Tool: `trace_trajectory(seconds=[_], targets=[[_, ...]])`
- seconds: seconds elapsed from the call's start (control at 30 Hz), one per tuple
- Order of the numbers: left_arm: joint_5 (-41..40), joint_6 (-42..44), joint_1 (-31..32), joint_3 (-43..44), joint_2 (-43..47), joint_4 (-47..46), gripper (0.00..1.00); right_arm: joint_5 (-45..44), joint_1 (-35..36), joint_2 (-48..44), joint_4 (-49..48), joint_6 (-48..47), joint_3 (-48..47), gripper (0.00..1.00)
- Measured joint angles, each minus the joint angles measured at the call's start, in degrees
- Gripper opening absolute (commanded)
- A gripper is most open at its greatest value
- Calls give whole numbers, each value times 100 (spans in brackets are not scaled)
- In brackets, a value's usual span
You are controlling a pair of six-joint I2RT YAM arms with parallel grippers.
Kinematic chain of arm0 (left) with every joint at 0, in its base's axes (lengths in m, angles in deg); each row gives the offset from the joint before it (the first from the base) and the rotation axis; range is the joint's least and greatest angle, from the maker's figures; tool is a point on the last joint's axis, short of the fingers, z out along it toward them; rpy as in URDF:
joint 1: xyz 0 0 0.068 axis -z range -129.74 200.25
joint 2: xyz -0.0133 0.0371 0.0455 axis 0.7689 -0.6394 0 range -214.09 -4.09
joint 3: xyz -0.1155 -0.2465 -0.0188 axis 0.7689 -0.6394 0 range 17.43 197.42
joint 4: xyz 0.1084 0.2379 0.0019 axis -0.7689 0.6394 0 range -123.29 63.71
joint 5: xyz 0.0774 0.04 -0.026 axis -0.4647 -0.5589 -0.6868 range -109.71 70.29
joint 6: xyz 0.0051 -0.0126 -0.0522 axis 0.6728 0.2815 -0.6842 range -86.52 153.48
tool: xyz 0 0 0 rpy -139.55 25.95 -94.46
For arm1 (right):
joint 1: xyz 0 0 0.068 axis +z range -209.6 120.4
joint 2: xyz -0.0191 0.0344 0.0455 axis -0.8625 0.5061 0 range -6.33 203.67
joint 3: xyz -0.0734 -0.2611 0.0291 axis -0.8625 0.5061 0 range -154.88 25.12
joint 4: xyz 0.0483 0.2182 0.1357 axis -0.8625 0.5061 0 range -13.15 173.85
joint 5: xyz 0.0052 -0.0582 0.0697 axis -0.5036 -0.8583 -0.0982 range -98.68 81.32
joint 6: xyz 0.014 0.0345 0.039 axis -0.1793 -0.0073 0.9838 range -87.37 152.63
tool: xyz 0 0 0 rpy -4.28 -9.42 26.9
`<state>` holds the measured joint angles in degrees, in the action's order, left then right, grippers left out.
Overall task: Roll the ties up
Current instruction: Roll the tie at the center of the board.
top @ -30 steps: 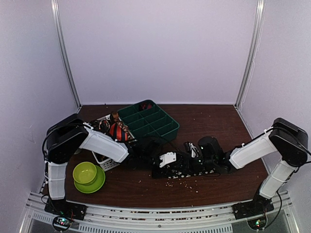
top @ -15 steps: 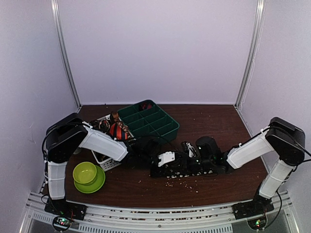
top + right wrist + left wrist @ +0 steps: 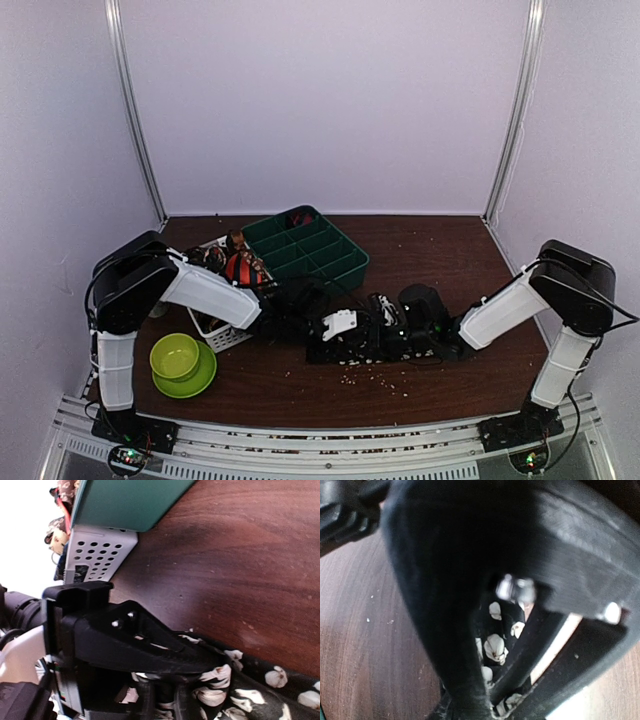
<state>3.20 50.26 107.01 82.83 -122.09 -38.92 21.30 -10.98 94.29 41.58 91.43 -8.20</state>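
The black tie with cream-white flower spots [image 3: 400, 352] lies bunched across the middle of the table. My left gripper [image 3: 345, 335] reaches in from the left; in the left wrist view [image 3: 490, 702] its fingers are partly open with the spotted fabric [image 3: 495, 647] between them. My right gripper [image 3: 385, 325] reaches in from the right, close beside the left one. In the right wrist view [image 3: 220, 669] its black finger presses on bunched tie fabric [image 3: 260, 695]; its lower finger is hidden. Rolled red-and-black [image 3: 243, 268] and brown-gold [image 3: 236, 241] ties sit at the back left.
A green divided tray [image 3: 310, 250] stands behind the grippers, also in the right wrist view [image 3: 125, 502]. A white perforated basket [image 3: 222, 335] is at the left, also seen from the right wrist [image 3: 97, 552]. A green bowl [image 3: 177, 357] sits front left. Crumbs [image 3: 375, 378] dot the wood.
Both grippers and the black tie have shifted a little to the left. The right arm has stretched further towards the left gripper.
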Motion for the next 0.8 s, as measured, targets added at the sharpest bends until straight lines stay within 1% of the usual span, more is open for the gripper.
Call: trace_trajectory(seconds=[0.03,0.27,0.37,0.57,0.8], targets=[[0,4,0,2,0,2,39,0,2,0,-20,-13,0,0],[-55,-57,11,-57,17,-70,62,4,2,24,-87,-48,42,0],[-142,-155,24,-400,168,-404,68,4,20,28,-203,-46,131,0],[-278,-289,28,-1320,660,-1150,71,9,17,35,-516,11,348,0],[-323,-437,28,-1958,715,-2367,71,116,-94,70,-916,240,614,0]])
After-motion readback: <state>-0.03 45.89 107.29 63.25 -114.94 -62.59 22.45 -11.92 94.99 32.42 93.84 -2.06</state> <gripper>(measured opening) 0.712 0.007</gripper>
